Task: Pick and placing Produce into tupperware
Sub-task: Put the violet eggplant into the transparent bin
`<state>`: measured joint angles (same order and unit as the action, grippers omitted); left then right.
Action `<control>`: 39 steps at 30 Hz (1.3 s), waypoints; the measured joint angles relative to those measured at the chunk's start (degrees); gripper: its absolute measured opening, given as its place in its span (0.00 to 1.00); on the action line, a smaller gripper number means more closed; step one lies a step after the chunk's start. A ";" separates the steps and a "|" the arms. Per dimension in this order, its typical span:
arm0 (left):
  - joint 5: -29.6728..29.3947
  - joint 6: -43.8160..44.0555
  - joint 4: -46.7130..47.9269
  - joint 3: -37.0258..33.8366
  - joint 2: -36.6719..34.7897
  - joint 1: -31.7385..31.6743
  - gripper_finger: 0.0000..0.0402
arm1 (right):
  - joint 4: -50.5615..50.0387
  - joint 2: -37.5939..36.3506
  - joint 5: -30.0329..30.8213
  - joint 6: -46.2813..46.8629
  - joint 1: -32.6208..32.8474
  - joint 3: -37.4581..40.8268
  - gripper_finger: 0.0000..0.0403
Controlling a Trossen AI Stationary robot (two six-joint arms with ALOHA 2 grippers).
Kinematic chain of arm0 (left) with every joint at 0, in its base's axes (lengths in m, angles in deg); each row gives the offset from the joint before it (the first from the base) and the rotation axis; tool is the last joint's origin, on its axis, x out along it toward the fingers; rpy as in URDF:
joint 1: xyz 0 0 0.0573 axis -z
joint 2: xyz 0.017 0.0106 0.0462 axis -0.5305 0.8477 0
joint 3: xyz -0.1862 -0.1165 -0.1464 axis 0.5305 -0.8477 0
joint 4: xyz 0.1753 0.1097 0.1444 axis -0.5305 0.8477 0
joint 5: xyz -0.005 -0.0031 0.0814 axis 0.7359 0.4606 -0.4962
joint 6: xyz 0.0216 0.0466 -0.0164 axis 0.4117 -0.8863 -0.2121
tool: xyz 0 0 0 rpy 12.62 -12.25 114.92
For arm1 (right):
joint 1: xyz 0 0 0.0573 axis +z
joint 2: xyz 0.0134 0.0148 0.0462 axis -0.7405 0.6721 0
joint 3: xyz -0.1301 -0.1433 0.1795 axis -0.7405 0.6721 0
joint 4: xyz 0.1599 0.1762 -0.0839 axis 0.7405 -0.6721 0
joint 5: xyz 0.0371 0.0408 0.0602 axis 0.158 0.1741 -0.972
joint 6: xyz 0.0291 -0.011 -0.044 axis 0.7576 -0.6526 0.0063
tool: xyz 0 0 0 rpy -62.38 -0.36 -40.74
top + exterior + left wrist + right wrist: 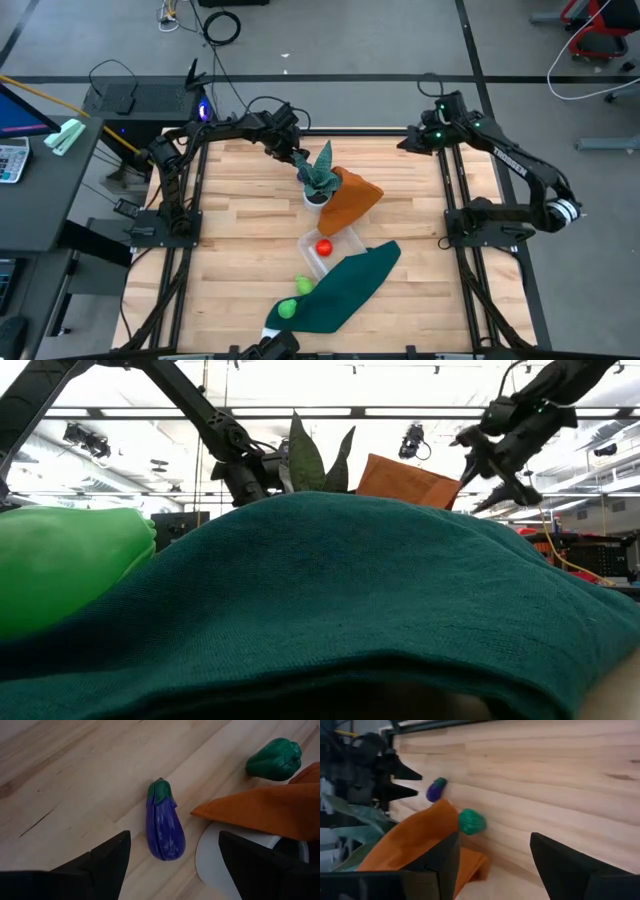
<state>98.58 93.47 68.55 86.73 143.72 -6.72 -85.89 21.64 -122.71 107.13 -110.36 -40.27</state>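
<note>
The purple eggplant point(164, 822) lay beside the white pot point(235, 860); the left claw point(172, 865), spread wide, hung above it and should have straddled it squarely.

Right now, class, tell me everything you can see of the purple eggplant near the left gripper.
The eggplant is a small glossy purple toy, plastic by its look, with a green cap and stem at one end and a seam running along its length. It lies on its side on the bare wooden table, near the orange cloth and the white pot. The left gripper hangs open over it; nothing grips it.
</note>
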 joint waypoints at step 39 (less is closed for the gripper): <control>-3.02 0.40 -2.54 -0.02 5.40 0.37 0.77 | 0.19 2.98 0.85 -3.89 0.13 0.00 0.50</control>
<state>95.56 93.87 66.02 86.71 149.12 -6.35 -85.70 24.62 -121.86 103.24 -110.23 -40.27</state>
